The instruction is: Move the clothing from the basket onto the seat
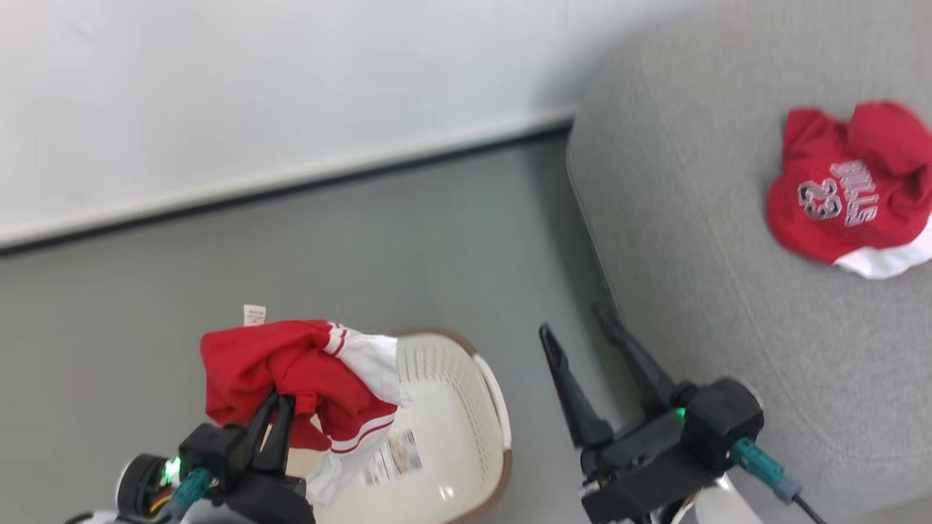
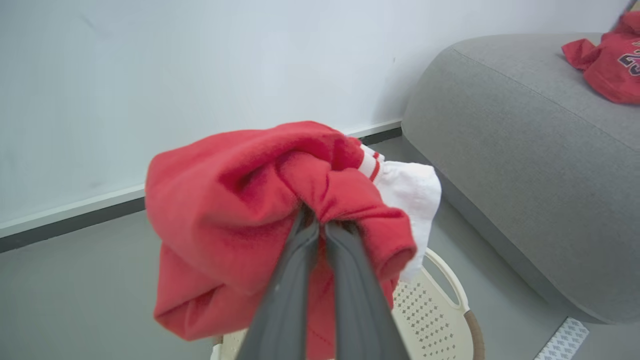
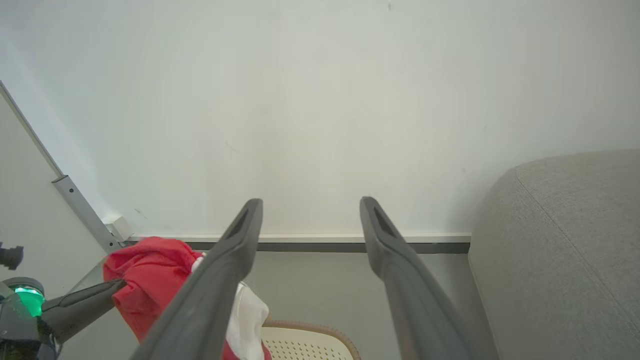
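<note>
**Item 1, left hand** [image 1: 280, 404]: clenched on a bunched red garment [image 1: 291, 364] with a white panel and red-striped trim. I hold it raised over the basket [image 1: 497, 407]. A white tail hangs toward the inside; I cannot tell whether it touches.

**Item 2, right hand** [image 1: 575, 325]: released, fingers spread wide, nothing between them, between the basket and the seat [image 1: 728, 276].

**Item 3, BULLS 23 jersey** [image 1: 844, 196]: crumpled on the seat, well apart from both hands.

**Item 4, basket:** on the floor [image 1: 328, 240] near the seat, barcode sticker [image 1: 397, 453] showing on its bottom.

**Step in hand:** the carry, as I judge it. Next I must bring the right hand in to grip the garment over the basket, then let go with the left.

**Room:** smooth grey floor, plain white wall [image 1: 255, 87], pale skirting [image 1: 291, 178].
</note>
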Motion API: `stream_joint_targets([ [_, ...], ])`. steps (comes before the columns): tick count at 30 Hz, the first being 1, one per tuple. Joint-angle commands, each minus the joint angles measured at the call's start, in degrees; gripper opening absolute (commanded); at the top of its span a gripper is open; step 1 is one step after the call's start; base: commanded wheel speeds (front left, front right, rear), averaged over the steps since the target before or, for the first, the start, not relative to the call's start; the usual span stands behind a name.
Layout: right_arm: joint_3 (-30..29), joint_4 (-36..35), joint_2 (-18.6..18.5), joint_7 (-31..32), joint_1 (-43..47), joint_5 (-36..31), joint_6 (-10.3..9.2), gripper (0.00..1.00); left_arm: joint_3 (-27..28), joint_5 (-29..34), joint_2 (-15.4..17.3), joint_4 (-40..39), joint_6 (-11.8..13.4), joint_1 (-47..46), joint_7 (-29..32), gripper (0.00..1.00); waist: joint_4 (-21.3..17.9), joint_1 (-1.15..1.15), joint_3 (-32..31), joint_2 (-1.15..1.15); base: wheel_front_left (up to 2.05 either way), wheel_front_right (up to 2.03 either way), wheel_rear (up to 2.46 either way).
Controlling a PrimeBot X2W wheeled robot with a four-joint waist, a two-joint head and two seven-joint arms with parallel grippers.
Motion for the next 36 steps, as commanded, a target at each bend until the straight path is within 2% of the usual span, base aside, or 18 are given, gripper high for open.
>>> stream_joint_targets([
  [1, 0.2, -0.1, -0.4, 0.0, 1.0, 0.6, -0.04, 1.00, 0.3, 0.1, -0.1, -0.6, -0.2, 1.4, -0.3, 0.00, 2.7, 0.02, -6.6, 0.01, 0.00, 0.00, 0.00],
  [6, 1.7, 1.0, -1.3, 0.0, 3.4, 1.3, -0.04, 1.00, 3.1, 1.1, -1.1, -4.8, -0.5, 4.5, -0.3, 0.00, 3.0, 0.02, -10.7, 0.01, 0.00, 0.00, 0.00],
  [16, 6.4, 1.6, -2.5, 0.0, 3.3, 2.9, -0.04, 1.00, 5.5, 3.0, -2.4, -12.6, -2.4, 5.2, -0.3, 0.00, 3.5, 0.02, -13.6, 0.01, 0.00, 0.00, 0.00],
  [25, 15.8, 4.2, -3.9, 0.0, -2.0, 3.5, -0.04, 1.00, 3.9, 4.2, -3.0, -15.8, -4.2, 3.6, -0.3, 0.00, 2.7, 0.02, -14.9, 0.01, 0.00, 0.00, 0.00],
  [36, 18.9, 10.4, -2.3, 0.0, -6.1, 4.5, -0.04, 1.00, -1.0, 4.6, -4.3, -17.2, -5.4, 1.8, -0.3, 0.00, 3.3, 0.02, -16.0, 0.01, 0.00, 0.00, 0.00],
])
